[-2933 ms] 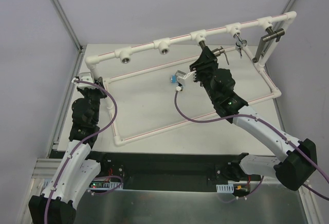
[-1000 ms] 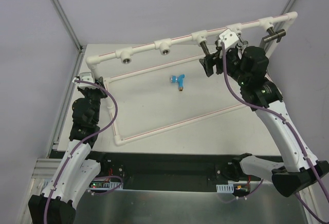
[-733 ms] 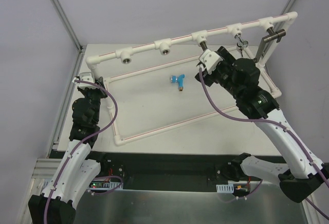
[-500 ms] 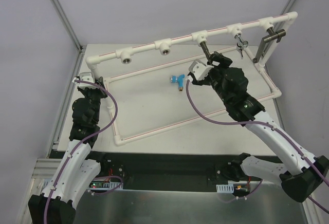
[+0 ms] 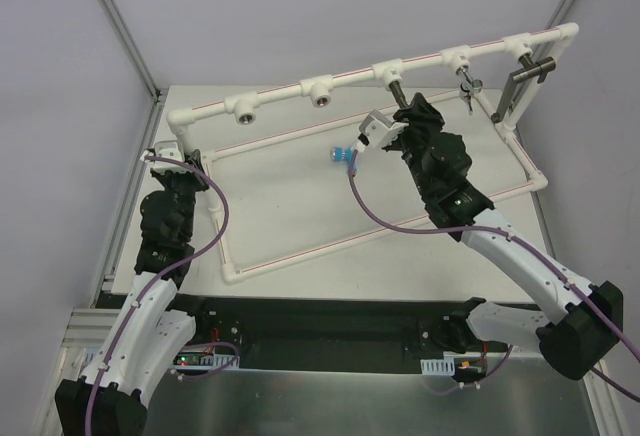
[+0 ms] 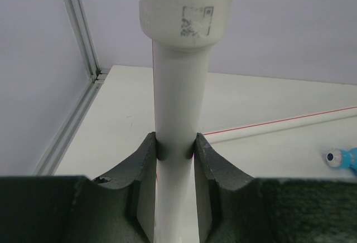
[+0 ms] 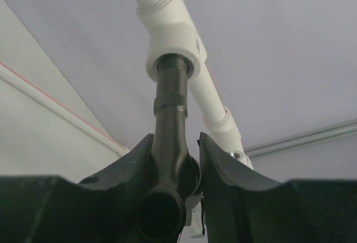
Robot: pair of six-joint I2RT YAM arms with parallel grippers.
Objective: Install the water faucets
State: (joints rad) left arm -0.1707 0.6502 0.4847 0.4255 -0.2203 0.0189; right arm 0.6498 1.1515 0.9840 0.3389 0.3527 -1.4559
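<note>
A dark grey faucet [image 5: 393, 89] hangs screwed into the middle socket [image 7: 173, 39] of the white pipe frame [image 5: 300, 86]. My right gripper [image 5: 404, 112] is shut on it. In the right wrist view both fingers hug the faucet's body [image 7: 170, 115] just below the socket, at my right gripper [image 7: 174, 137]. The blue-handled faucet [image 5: 344, 156] lies loose on the table inside the frame and shows at the edge of the left wrist view [image 6: 343, 158]. My left gripper [image 5: 186, 164] is shut on the frame's left upright pipe [image 6: 175, 103], the jaws pressed on both sides [image 6: 174, 137].
Two open threaded sockets [image 5: 245, 108] [image 5: 320, 91] face forward on the top rail. A small metal tap [image 5: 467, 84] hangs from the fourth socket, and a dark grey bar [image 5: 528, 69] from the fifth. The frame's lower pipes [image 5: 300, 246] cross the table.
My right arm turned its gripper beside the dark faucet and its jaws closed on it. The left arm has not moved.
</note>
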